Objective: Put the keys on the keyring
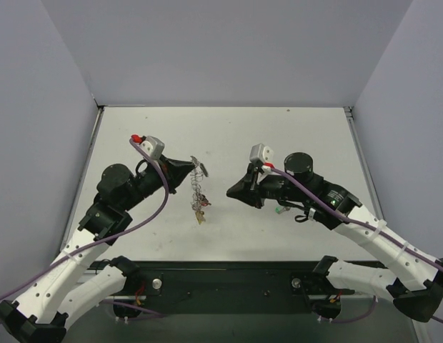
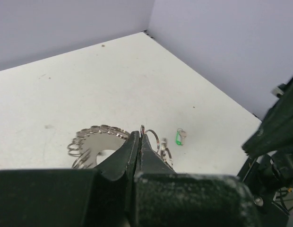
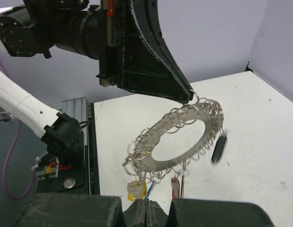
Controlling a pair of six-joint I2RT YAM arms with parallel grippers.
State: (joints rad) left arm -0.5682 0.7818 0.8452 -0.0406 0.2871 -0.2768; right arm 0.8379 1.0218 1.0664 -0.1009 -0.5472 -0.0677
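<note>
The keyring (image 1: 198, 187), a silver ring fringed with wire loops, hangs above the table from my left gripper (image 1: 192, 166). In the left wrist view the left gripper (image 2: 141, 135) is shut on one wire loop, with the keyring (image 2: 95, 138) behind its tips. Yellow (image 3: 137, 189), blue (image 3: 150, 187) and red (image 3: 175, 186) keys dangle from the keyring (image 3: 177, 124). A green key (image 2: 179, 137) (image 1: 281, 211) lies loose on the table, beside my right arm. My right gripper (image 1: 231, 191) is shut with nothing in it, a short way right of the ring, and its tips (image 3: 146, 209) show just below the dangling keys.
A small black oval clip (image 3: 218, 149) also hangs from the ring's far side. Grey walls enclose the white table (image 1: 229, 136) on three sides. The black base rail (image 1: 221, 275) runs along the near edge.
</note>
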